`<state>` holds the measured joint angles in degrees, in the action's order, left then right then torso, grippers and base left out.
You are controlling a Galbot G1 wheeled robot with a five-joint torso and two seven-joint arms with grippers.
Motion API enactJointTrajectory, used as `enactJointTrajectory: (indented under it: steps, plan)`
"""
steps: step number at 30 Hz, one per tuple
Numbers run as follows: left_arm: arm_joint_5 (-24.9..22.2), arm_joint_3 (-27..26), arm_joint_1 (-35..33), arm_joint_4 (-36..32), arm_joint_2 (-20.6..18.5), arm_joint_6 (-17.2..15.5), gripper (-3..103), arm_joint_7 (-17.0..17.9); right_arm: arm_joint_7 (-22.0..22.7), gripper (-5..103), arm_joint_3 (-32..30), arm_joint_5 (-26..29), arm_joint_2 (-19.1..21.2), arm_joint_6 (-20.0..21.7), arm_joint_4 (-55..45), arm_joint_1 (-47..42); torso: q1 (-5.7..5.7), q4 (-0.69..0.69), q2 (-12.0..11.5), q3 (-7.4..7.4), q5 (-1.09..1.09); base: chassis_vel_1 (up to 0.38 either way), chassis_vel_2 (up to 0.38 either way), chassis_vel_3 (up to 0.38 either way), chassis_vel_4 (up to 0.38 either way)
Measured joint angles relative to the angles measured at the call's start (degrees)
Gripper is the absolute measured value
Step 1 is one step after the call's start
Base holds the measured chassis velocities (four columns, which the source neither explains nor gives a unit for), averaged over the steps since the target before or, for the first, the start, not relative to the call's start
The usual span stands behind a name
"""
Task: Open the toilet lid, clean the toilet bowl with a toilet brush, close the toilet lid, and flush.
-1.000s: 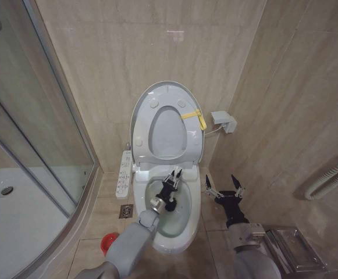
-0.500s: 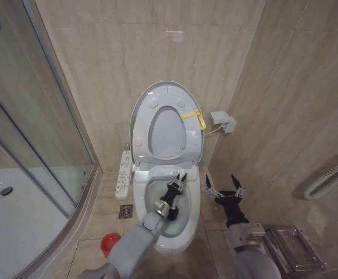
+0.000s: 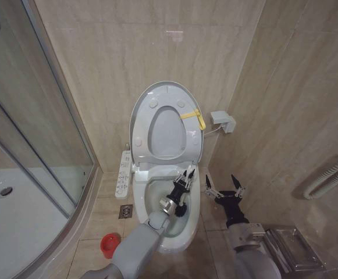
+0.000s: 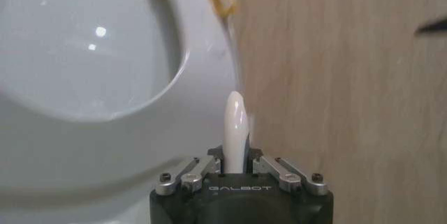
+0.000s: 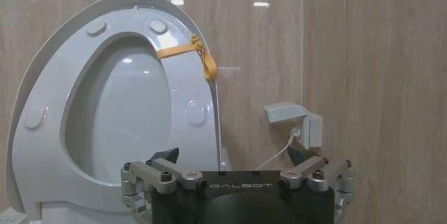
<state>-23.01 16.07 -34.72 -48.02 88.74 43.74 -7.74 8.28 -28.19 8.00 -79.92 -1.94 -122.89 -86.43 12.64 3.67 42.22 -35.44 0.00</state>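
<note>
The toilet lid [image 3: 167, 135] stands raised against the wall with the ring seat [image 3: 141, 139] up in front of it, and a yellow tag [image 3: 195, 118] hangs at the rim. Below lies the open toilet bowl [image 3: 156, 196]. My left gripper [image 3: 186, 176] reaches into the bowl near its right rim, shut on the toilet brush. The pale handle [image 4: 235, 124] sticks out between the fingers of that gripper [image 4: 236, 164]. A black bristle head [image 3: 180, 210] shows under the wrist. My right gripper [image 3: 223, 185] hangs open beside the toilet's right side, facing the lid [image 5: 119, 130].
A red holder cup [image 3: 108, 244] stands on the floor left of the toilet, near a floor drain [image 3: 125, 211]. A control panel [image 3: 124, 174] sits at the bowl's left. The glass shower door [image 3: 35, 116] and tray [image 3: 17, 215] bound the left. A wall box [image 3: 223, 121] is at right.
My left gripper has swept the brush rightward across the bowl, toward its right rim. The right arm has stayed still.
</note>
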Motion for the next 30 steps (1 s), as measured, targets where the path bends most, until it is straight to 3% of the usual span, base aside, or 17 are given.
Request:
enactJointTrajectory:
  steps: [2,5,9,14,18,30]
  plan:
    - [1.1,-1.5,0.3,3.0,-0.3,0.1,20,0.3,0.0,100,0.0,0.0,0.0,0.0,0.0,0.0,0.00,-0.01,0.0,0.00,0.00,0.000,0.000,0.000,0.000]
    - [1.6,-2.5,-0.9,1.9,-2.4,-1.2,20,0.5,0.0,100,0.0,0.0,0.0,0.0,0.0,0.0,0.00,-0.01,0.0,0.00,0.00,0.000,0.000,0.000,0.000]
    - [2.1,-3.7,-6.3,-8.5,-7.3,-6.1,20,1.0,0.0,100,0.0,0.0,0.0,0.0,0.0,0.0,0.00,-0.02,0.0,0.00,-0.01,0.000,0.000,0.000,0.000]
    - [2.8,-3.9,-10.2,-15.3,-10.7,-8.8,20,1.4,0.0,100,0.0,0.0,0.0,0.0,0.0,0.0,0.00,-0.01,0.0,0.00,-0.01,0.000,0.000,0.000,0.000]
    - [2.7,-4.3,-15.8,-23.3,-16.1,-11.9,20,2.3,0.0,100,0.0,0.0,0.0,0.0,0.0,0.0,0.00,-0.02,0.0,0.01,-0.01,0.000,0.000,0.000,0.000]
    - [1.4,-5.9,-24.7,-31.2,-22.5,-15.0,20,3.0,0.0,100,0.0,0.0,0.0,0.0,0.0,0.0,0.00,-0.02,0.0,0.00,0.00,0.000,0.000,0.000,0.000]
